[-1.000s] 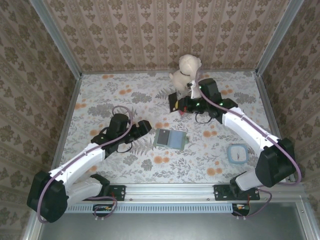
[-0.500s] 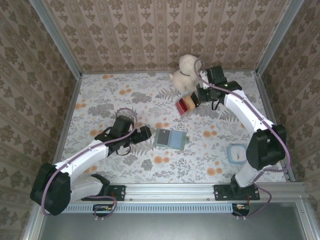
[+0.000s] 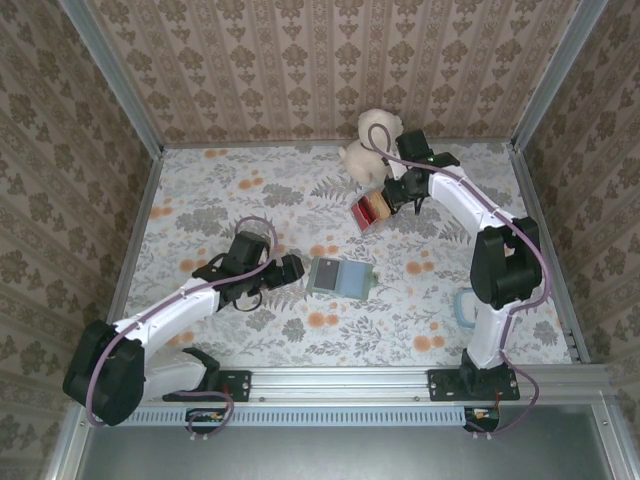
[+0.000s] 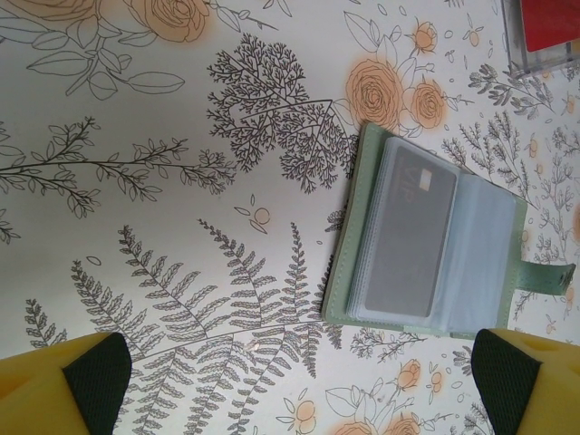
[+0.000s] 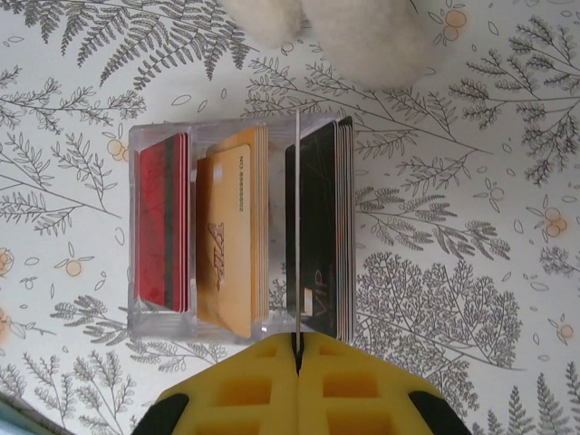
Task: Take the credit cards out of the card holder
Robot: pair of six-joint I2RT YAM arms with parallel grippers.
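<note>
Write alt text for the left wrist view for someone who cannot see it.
A sage-green card holder lies open on the floral tabletop, a grey card showing through its clear sleeve. The left claw is open, its yellow fingertips at the bottom corners.

We see a tabletop (image 3: 250, 190) draped in white floral cloth with orange blossoms, enclosed by beige damask-papered walls (image 3: 300, 70) and grey metal corner posts (image 3: 110, 75), evenly lit
</note>
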